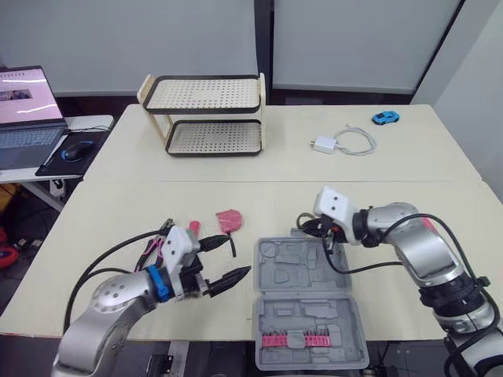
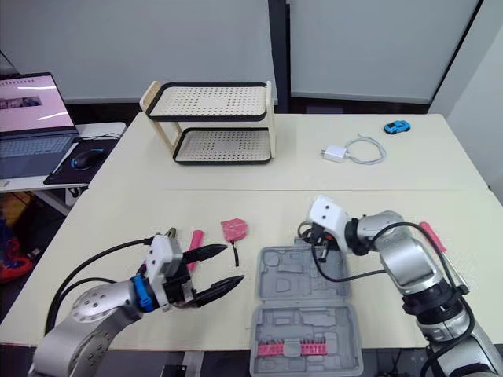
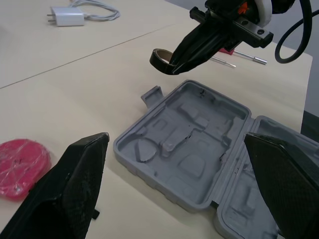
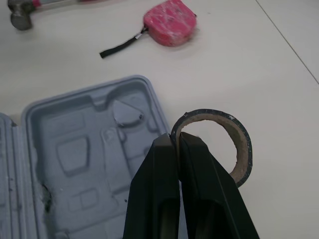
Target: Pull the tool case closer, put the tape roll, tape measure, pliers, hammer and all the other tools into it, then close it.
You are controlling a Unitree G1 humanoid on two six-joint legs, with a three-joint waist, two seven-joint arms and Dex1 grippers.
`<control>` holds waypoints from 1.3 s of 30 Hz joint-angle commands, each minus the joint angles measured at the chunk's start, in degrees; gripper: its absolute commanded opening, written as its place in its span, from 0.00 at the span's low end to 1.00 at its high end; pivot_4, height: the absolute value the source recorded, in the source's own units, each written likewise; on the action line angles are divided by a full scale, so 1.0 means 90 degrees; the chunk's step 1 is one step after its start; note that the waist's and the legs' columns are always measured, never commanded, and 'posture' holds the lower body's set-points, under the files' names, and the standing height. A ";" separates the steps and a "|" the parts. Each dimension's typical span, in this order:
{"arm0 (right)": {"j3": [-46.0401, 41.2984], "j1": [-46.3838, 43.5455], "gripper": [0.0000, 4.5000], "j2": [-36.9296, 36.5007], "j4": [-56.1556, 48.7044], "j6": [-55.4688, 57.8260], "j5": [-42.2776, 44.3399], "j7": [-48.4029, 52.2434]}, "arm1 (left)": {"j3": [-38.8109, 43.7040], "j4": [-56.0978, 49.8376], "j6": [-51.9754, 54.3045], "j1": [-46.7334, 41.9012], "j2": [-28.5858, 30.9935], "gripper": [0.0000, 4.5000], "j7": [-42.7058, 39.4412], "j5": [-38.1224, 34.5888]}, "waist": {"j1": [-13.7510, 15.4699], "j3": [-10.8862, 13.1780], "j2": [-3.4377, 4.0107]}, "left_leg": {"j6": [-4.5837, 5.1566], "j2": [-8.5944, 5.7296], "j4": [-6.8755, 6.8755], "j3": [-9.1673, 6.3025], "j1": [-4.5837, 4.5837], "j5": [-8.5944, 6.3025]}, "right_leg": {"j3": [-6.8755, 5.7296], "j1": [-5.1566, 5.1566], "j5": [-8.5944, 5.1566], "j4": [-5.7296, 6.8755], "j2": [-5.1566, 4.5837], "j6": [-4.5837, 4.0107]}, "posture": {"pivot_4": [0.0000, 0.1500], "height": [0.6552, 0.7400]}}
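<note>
Holds the right arm in from the right with the elbow bent and the forearm angled left, placing the right gripper (image 4: 175, 140) over the far right corner of the tool case (image 1: 302, 271). Keeps both fingers (image 4: 158, 169) pressed together on one side of the wall of the tape roll (image 4: 241, 149), clamping it. Carries the roll in the air, clear of case and table (image 1: 236, 165).

Moves the left arm above the table at the near left, forearm pointing right, with the left gripper (image 1: 238, 254) just left of the case. Spreads its fingers wide apart, with nothing between them.

Tape roll: dark outer band, brown cardboard core, ring shape, tilted in the grip.

Tool case: grey, opened flat at the near centre of the table, hinge running left to right between a far half and a near half. Moulded recesses in both halves; a row of pink bits (image 1: 302, 339) seated in the near half.

Tape measure (image 1: 229, 221): pink, on the table just beyond the left gripper, left of the case, black strap trailing.

Hammer (image 4: 21, 19): further left, pink handle. More pink-handled items behind the left forearm, possibly the pliers; too hidden to confirm.
</note>
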 commanded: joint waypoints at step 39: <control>0.1448 -0.0123 0.01 0.1205 0.1204 -0.0808 -0.0620 -0.0526 | 0.0316 -0.0376 0.0191 0.0100 0.0417 1.00 0.0038 -0.0493 | -0.0062 0.0000 0.0001 | -0.0007 0.0008 -0.0007 -0.0004 0.0003 -0.0004 | 0.0005 -0.0011 0.0001 0.0002 0.0013 -0.0003 | 1.00 1.00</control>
